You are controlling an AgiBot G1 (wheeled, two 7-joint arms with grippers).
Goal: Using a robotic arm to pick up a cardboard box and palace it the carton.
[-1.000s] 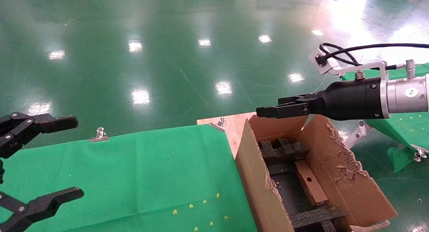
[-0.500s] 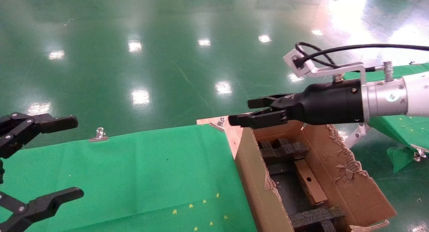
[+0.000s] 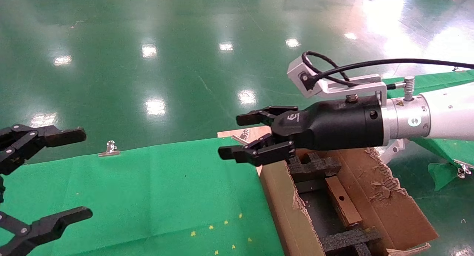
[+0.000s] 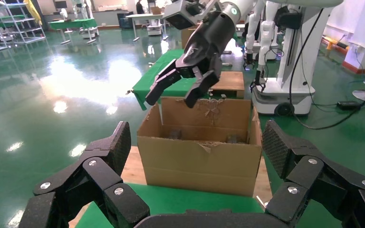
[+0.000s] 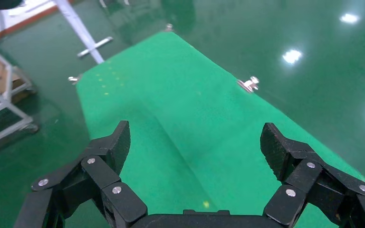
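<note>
The carton [image 3: 281, 196] stands open at the table's right end, with torn flaps and black foam blocks [image 3: 314, 165] inside. The slim cardboard box [image 3: 342, 206] with a round hole lies inside it between the foam blocks. My right gripper [image 3: 231, 135] is open and empty, hovering over the carton's left far corner and the cloth edge. It also shows in the left wrist view [image 4: 170, 100] above the carton [image 4: 199, 156]. Its wrist view [image 5: 195, 142] shows only green cloth between the fingers. My left gripper [image 3: 85, 172] is open and empty at the table's left.
The green cloth table [image 3: 166, 185] is held by metal clips [image 3: 110, 148]. A wooden board [image 3: 255, 137] lies under the carton. Another green table [image 3: 444, 82] stands at the right. A white robot base [image 4: 285, 95] stands behind the carton.
My right gripper has moved left from above the carton's far end to over its left corner, and its wrist has turned. The left arm has not moved.
</note>
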